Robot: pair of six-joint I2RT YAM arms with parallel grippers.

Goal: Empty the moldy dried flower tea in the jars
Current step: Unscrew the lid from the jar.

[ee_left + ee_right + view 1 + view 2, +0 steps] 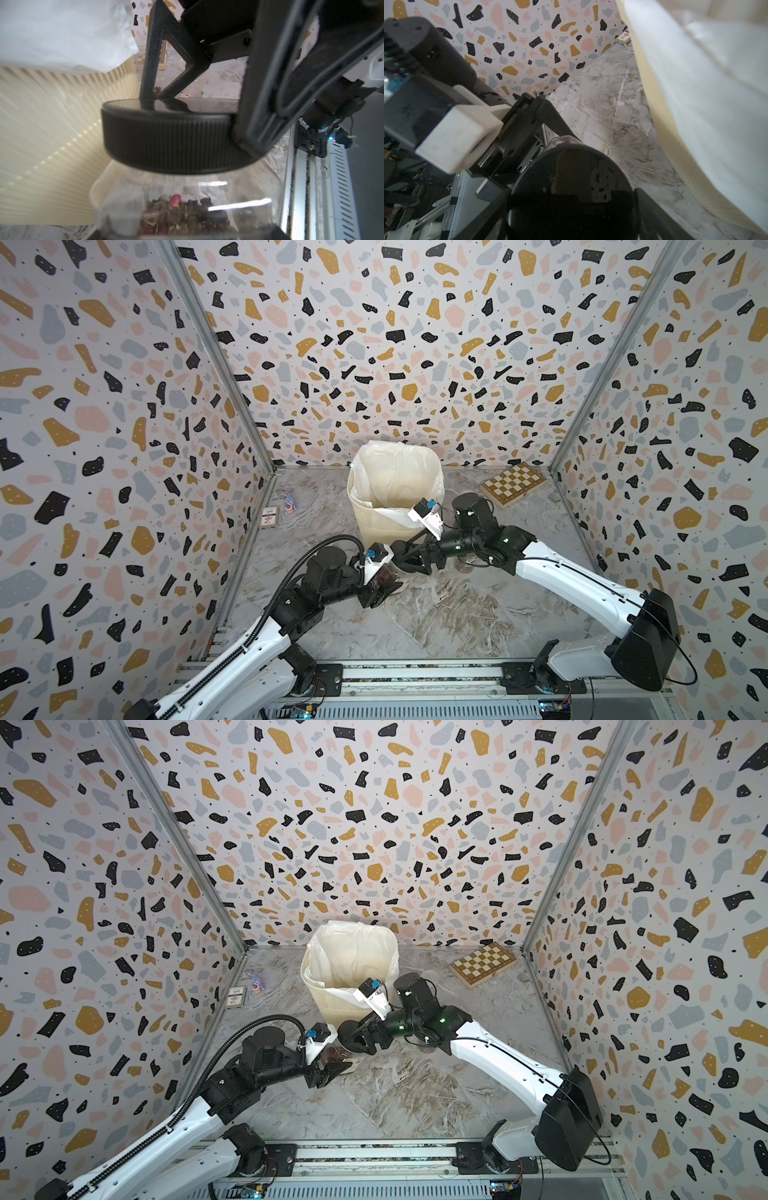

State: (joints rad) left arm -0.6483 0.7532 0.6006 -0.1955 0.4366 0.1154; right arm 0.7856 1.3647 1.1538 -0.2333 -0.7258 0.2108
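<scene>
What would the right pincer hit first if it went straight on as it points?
Likely the black lid of the squat jar, sitting between the fingers of the right pincer; the left pincer holds that jar.

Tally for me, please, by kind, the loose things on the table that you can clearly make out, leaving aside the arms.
Black-lidded jar: 1
Bagged bin: 1
Chessboard: 1
Card box: 1
Toy figure: 1
Total: 5
</scene>
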